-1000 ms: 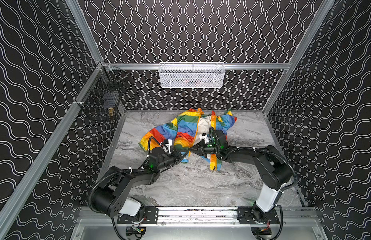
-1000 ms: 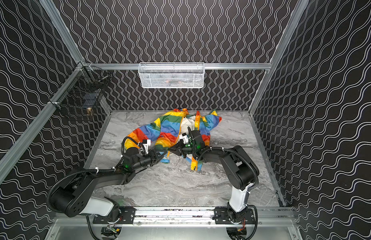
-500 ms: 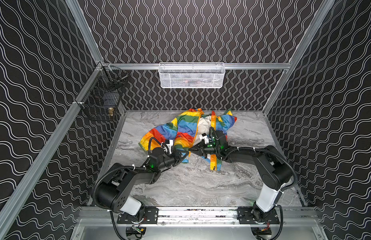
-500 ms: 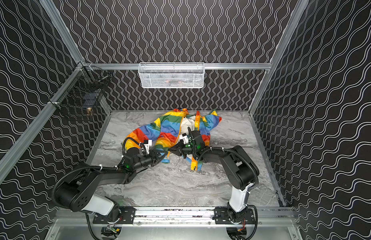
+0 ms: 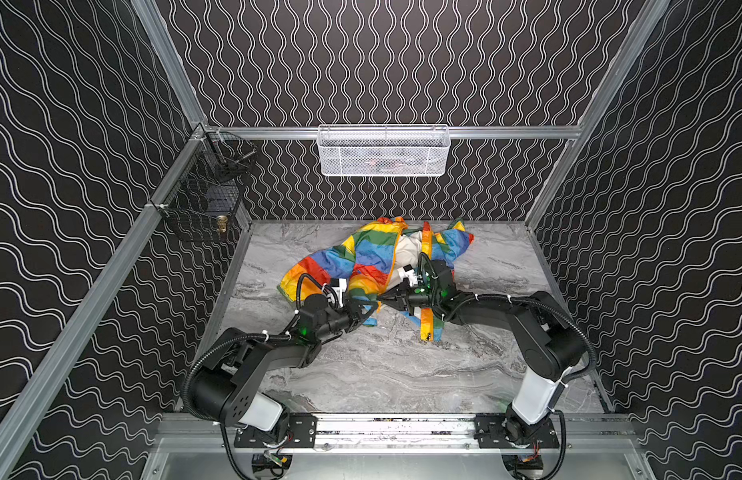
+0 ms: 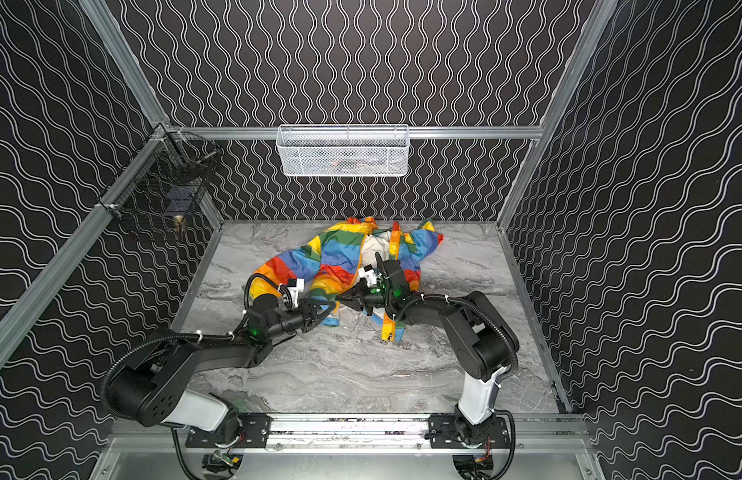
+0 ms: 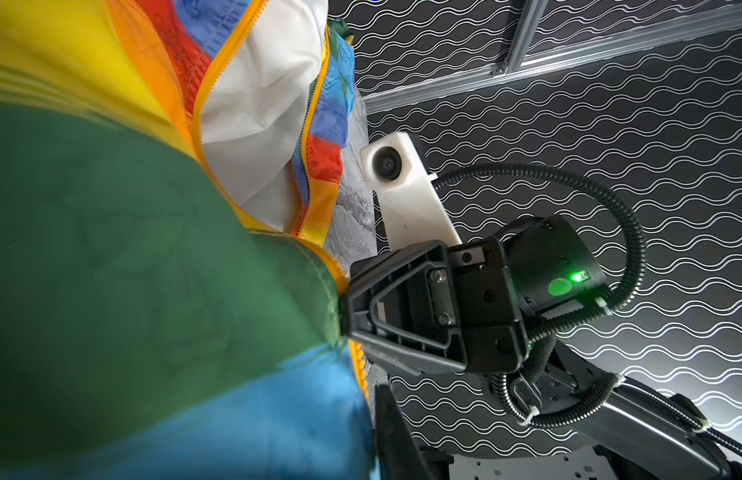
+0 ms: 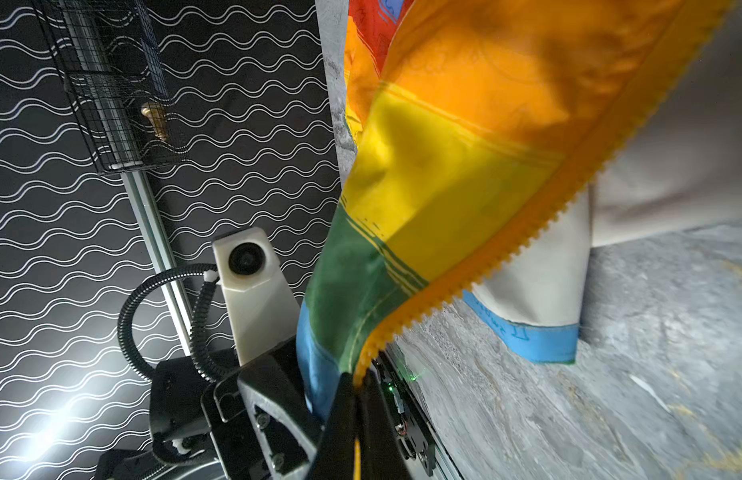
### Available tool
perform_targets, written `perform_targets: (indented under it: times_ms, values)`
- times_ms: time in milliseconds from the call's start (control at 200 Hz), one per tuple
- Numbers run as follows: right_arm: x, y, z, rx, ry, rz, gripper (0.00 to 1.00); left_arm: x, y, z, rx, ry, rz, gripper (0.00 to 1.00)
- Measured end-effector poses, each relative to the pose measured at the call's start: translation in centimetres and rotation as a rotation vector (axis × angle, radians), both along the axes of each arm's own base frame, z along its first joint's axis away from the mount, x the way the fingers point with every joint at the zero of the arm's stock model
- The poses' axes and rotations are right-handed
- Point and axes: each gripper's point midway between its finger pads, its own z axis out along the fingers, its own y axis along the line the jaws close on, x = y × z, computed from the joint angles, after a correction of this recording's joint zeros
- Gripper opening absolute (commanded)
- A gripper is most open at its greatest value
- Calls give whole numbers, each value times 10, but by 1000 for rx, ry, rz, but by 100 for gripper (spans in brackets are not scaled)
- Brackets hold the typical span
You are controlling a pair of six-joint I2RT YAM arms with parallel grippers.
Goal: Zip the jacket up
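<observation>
Little has shifted over the last second: the left arm has edged slightly, while the jacket (image 5: 373,253) and the right arm lie as before. The jacket sprawls on the far middle of the table (image 5: 382,374), its front open and its white lining (image 5: 411,245) showing. The right gripper (image 7: 345,320) is pressed together on the orange zipper edge (image 8: 485,274) at the near hem, by the green stripe, and holds it off the table. The left gripper (image 5: 370,308) sits just left of it at the blue hem. Fabric drapes over its fingers, so I cannot tell whether it pinches the cloth.
</observation>
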Motion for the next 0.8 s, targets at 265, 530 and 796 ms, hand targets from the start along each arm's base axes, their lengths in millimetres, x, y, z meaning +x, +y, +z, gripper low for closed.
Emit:
perform_targets:
  times_ms: [265,530,796]
  values:
    - [0,0,0,0,0,0,0,1,0,-2,1,3,0,13]
    - [0,0,0,0,0,0,0,1,-1,-5,1,5,-4,8]
    - [0,-1,0,-10,0,0,12,0,-3,-4,-6,2,-15,0]
